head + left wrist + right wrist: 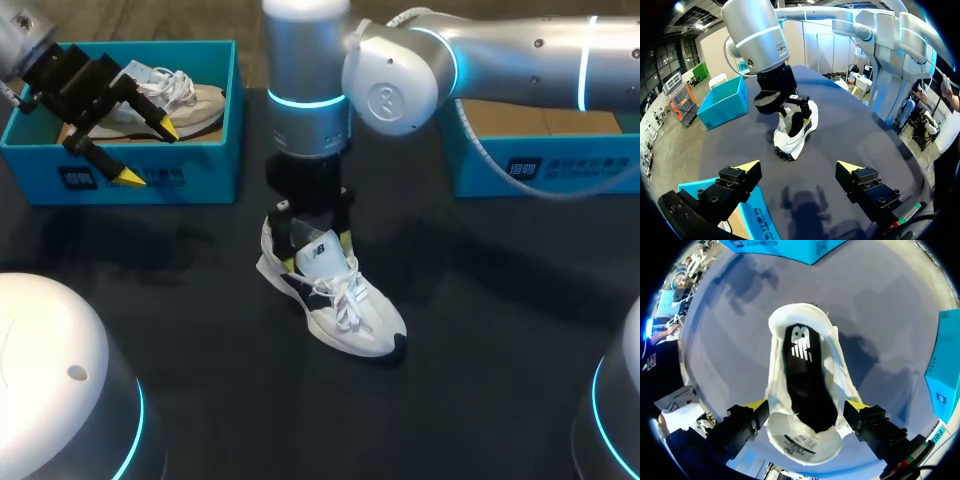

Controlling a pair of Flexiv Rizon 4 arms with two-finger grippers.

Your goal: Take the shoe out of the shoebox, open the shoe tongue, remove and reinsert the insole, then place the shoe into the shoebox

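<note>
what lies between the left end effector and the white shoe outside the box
Past the blue shoebox's wall under the left end effector, there is only bare dark table up to the white shoe; the left wrist view shows it.

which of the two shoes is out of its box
The white shoe on the table, under the open right gripper; the other shoe lies inside the left blue shoebox.

White shoe (340, 305) stands upright, black insole (807, 380) lying inside it.
</note>
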